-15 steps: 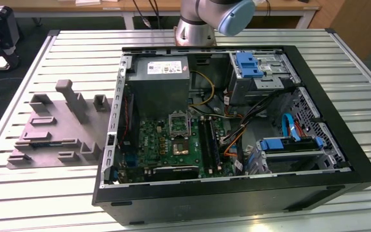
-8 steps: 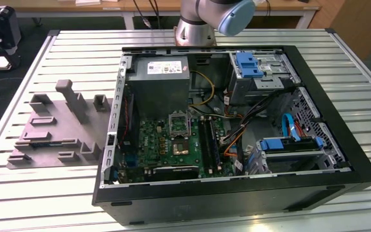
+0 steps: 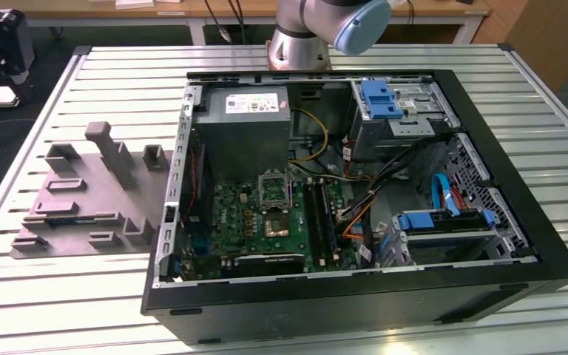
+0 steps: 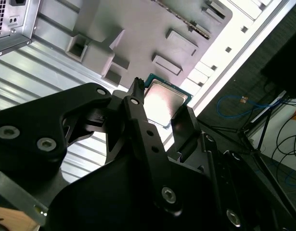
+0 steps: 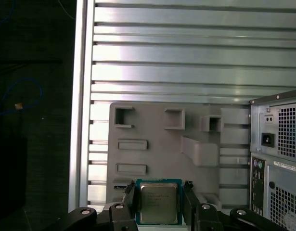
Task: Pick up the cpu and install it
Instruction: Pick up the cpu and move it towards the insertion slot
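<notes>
Seems past pick-up, with the gripper (image 5: pixel 159 192) clamped on the chip (image 5: pixel 158 202) above the grey tray (image 5: pixel 157 144); calls for a level, firm hold toward the computer case (image 3: pixel 363 303).

Bench (image 3: pixel 86 296): silvery metal top built of parallel slats with grooves between them, framed by a pale edge rail.

Lying directly on it:
- Black computer case (image 3: pixel 363 303), on its side with the panel off and its interior facing up. It occupies the middle of the bench and the exterior view's right.
- Grey fixture plate (image 3: pixel 77 207) with raised blocks and pockets, flat on the slats just beside the case, on the exterior view's left.
- Robot arm base (image 3: pixel 299 44), at the far edge behind the case.
</notes>
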